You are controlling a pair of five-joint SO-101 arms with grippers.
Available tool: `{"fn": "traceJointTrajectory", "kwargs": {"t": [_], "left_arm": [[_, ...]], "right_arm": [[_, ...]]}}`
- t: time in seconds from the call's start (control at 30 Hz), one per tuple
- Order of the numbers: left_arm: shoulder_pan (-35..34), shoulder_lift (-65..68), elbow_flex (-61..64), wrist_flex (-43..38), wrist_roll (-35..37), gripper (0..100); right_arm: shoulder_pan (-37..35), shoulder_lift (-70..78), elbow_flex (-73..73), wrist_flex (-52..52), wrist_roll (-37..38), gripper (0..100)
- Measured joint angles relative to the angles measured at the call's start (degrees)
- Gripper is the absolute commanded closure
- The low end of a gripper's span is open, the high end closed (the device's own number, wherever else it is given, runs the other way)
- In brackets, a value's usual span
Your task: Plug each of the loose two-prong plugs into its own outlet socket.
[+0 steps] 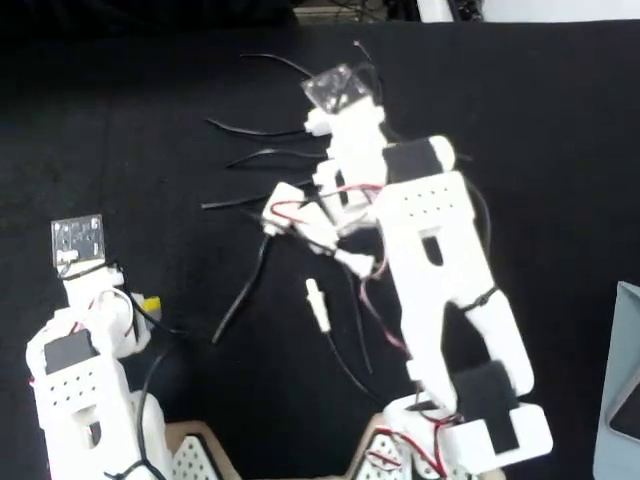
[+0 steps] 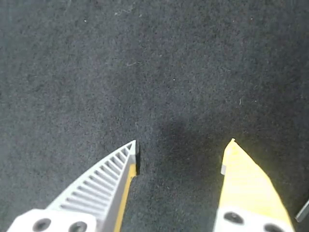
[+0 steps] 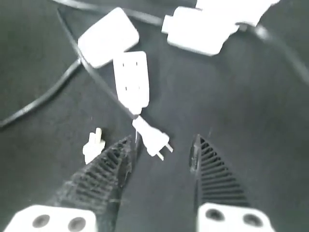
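Below the right gripper's (image 3: 163, 140) fingers, on the black cloth (image 3: 251, 96), there's a white two-prong plug (image 3: 153, 140) lying loose. It sits closer to one finger than the other and isn't gripped, and the jaws are partly open well above it. Its back end is right up by a white outlet strip (image 3: 131, 79) with the slots facing up. A smaller stubby plug (image 3: 94, 145) lies just outside one finger. Further out are two more white blocks (image 3: 108, 36) and some black cables (image 3: 38, 104). The left gripper (image 2: 183, 142) hangs over bare cloth, jaws wide apart, holding nothing.
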Motion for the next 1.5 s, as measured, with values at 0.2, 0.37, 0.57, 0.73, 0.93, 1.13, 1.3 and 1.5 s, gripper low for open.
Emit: {"fn": "traceJointTrajectory", "kwargs": {"t": [0.2,0.37,0.57,0.73,0.93,1.13,1.3,1.5], "left_arm": [[0.0,0.0,0.0,0.0,0.0,72],[0.0,0.0,0.0,0.0,0.0,72],[0.0,0.0,0.0,0.0,0.0,72],[0.0,0.0,0.0,0.0,0.0,72],[0.0,0.0,0.0,0.0,0.0,72],[0.0,0.0,0.0,0.0,0.0,72],[0.0,0.0,0.0,0.0,0.0,72],[0.0,0.0,0.0,0.0,0.0,72]], "right_arm": [[0.0,0.0,13.0,-6.1,5.6,81.1],[0.0,0.0,22.5,-12.7,11.2,81.1],[2.0,0.0,27.3,-16.4,20.7,81.1],[3.6,0.0,27.6,-16.8,25.8,81.1],[2.4,1.5,27.6,-18.8,26.3,81.2],[1.7,8.9,27.3,-23.9,26.3,88.9],[1.7,14.0,25.5,-25.6,26.4,94.6],[1.8,14.9,24.7,-25.8,26.4,95.0]]}}
